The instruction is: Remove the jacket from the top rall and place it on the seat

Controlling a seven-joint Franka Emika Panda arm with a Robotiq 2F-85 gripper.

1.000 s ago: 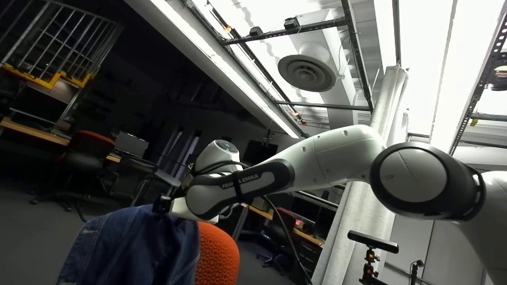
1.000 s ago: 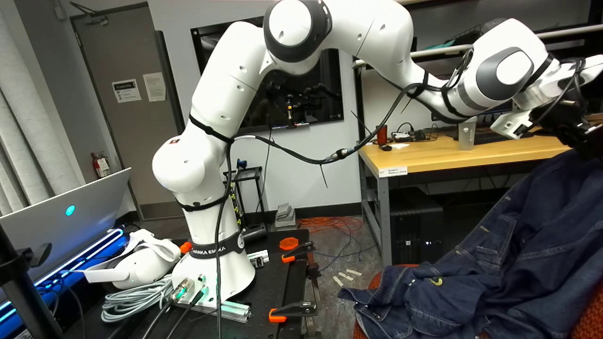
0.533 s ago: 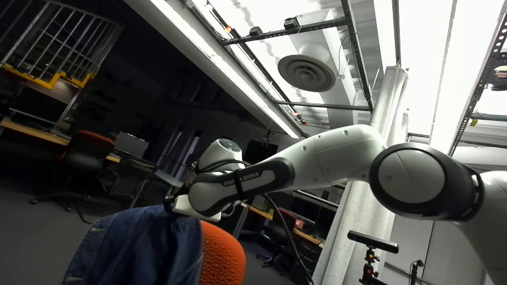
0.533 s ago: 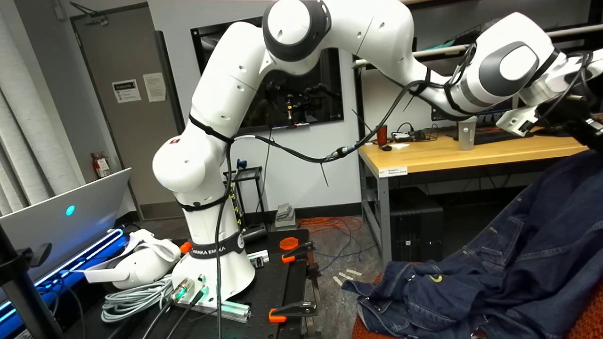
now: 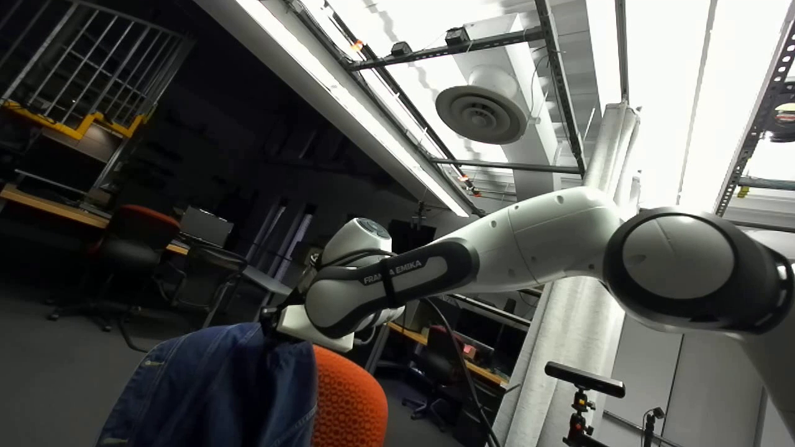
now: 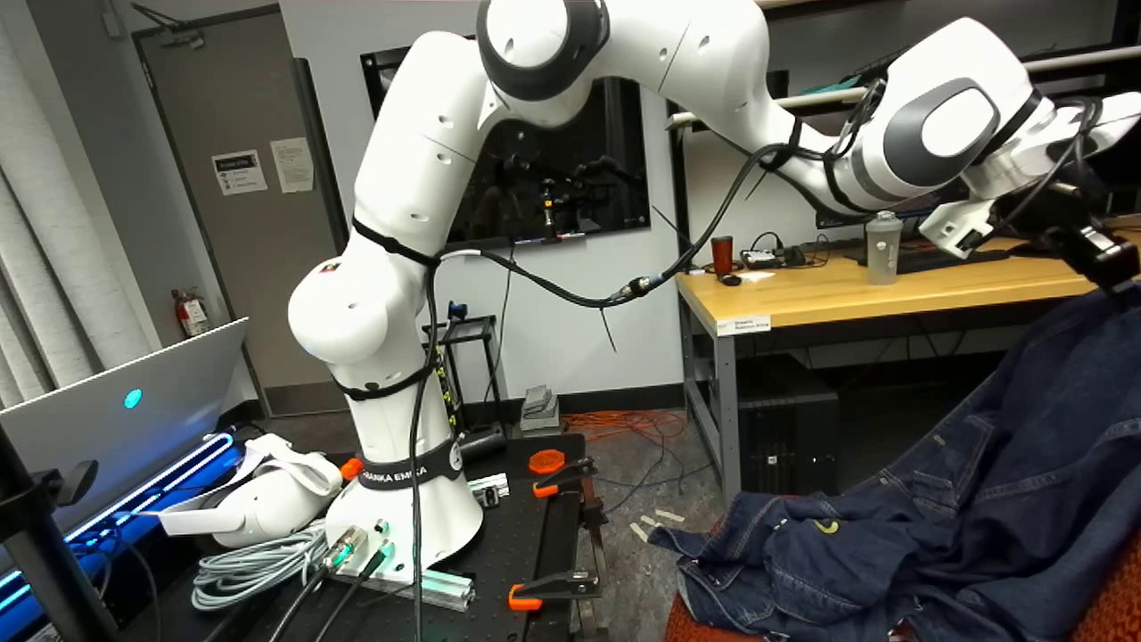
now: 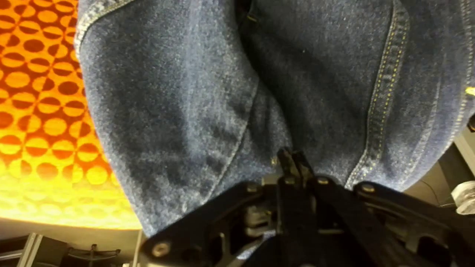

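The blue denim jacket point(image 6: 900, 535) drapes over the orange chair backrest point(image 5: 348, 397); its lower part spreads onto the seat point(image 6: 700, 620), most of which it covers. In the wrist view the jacket point(image 7: 178, 122) fills the middle, while the top rall point(image 7: 70, 211) shows bare at the left. My gripper point(image 7: 291, 154) has its fingers together, the tips against the denim where a fold gathers to them; it looks shut on the jacket. In an exterior view the gripper point(image 6: 1116, 283) meets the jacket's upper edge, and in an exterior view the gripper point(image 5: 271, 328) partly sinks behind cloth.
A wooden desk point(image 6: 856, 308) stands behind the chair, with a shaker bottle point(image 6: 882, 250) and red cup point(image 6: 722, 256) on it. Clamps point(image 6: 553, 588) sit along the robot's black table. Another office chair point(image 5: 143, 242) is in the dark background.
The chair and jacket have shifted slightly. Over the last half second the arm has drawn back a little toward its base, and the jacket still hangs over the backrest.
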